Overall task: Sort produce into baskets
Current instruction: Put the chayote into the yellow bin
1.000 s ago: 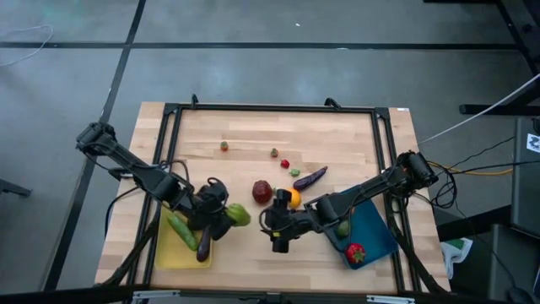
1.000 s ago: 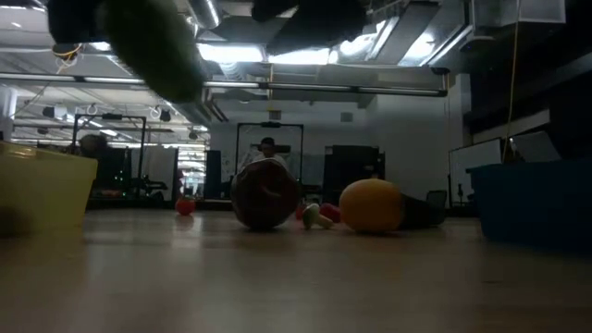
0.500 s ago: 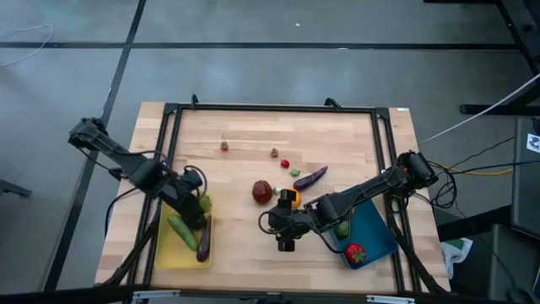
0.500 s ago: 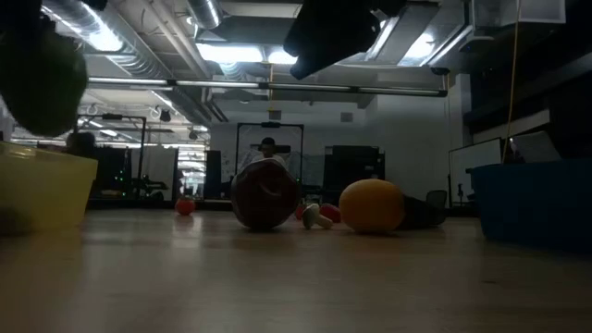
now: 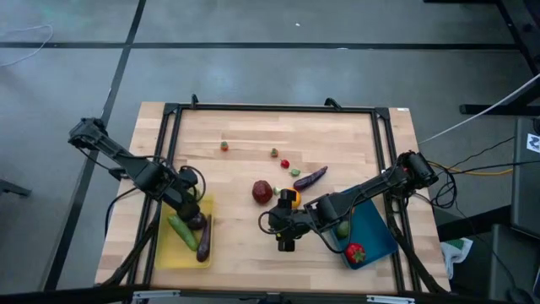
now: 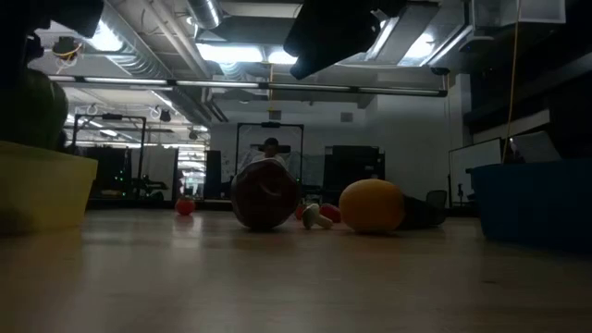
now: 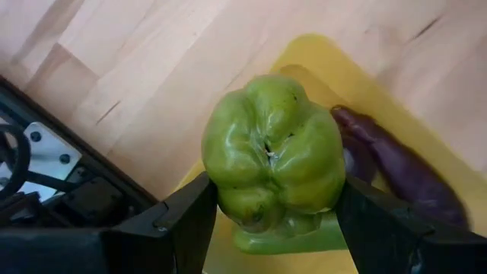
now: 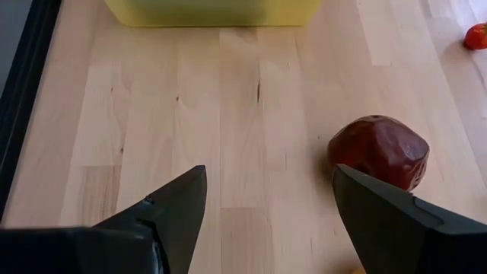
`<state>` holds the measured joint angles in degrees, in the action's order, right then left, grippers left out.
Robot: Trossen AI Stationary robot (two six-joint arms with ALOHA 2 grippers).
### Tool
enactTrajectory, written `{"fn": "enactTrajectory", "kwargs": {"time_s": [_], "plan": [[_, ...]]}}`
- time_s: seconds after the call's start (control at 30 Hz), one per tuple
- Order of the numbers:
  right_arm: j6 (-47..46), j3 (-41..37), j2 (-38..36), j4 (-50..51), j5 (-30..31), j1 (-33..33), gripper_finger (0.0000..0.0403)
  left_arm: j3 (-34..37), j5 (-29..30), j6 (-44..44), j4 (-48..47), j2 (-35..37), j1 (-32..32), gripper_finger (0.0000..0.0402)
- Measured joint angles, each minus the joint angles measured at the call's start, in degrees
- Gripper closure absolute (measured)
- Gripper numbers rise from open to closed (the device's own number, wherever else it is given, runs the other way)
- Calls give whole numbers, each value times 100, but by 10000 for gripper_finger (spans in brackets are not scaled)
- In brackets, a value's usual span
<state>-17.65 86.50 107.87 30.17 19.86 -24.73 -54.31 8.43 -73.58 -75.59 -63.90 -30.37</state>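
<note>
My left gripper [image 5: 192,217] hangs over the yellow basket [image 5: 173,256] at the table's near left, shut on a green pepper [image 7: 272,156]. In the high view the gripper hides the pepper. A green cucumber [image 5: 180,230] and a purple eggplant [image 5: 203,242] lie in that basket. My right gripper [image 5: 285,241] stands open above the bare table near the middle, with nothing between its fingers [image 8: 176,205]. A dark red apple [image 8: 379,150] lies on the wood just ahead of it. The blue basket [image 5: 375,218] sits at the near right. My left gripper pinches the green pepper's two opposite side walls [image 7: 214,183] between its two fingers [image 7: 179,224]. The fingers come from above and point down. The pepper hangs clear above the yellow basket [image 7: 327,65], a lobed end turned up toward the wrist.
The apple [image 5: 262,192], an orange [image 5: 294,199] and a second eggplant [image 5: 310,178] lie at mid-table. Small pieces [image 5: 224,145] [image 5: 274,153] [image 5: 285,164] lie farther back. The blue basket holds a red piece [image 5: 355,252] and a green one [image 5: 342,228]. A black frame [image 5: 169,127] rims the table.
My left gripper has carried the green pepper toward the table's left edge, from beside the yellow basket's right rim to over the basket. It has tipped until it points straight down. The pepper stays held and lifted clear.
</note>
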Motion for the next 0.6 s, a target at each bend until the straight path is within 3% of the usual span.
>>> {"fn": "enactTrajectory", "kwargs": {"time_s": [0.37,0.6], "plan": [[0,0,0,0,0,0,123,327,-2,-3,16,0,0,160],[0,0,0,-2,2,0,123,423,-88,-481,-3,0,0,160]]}}
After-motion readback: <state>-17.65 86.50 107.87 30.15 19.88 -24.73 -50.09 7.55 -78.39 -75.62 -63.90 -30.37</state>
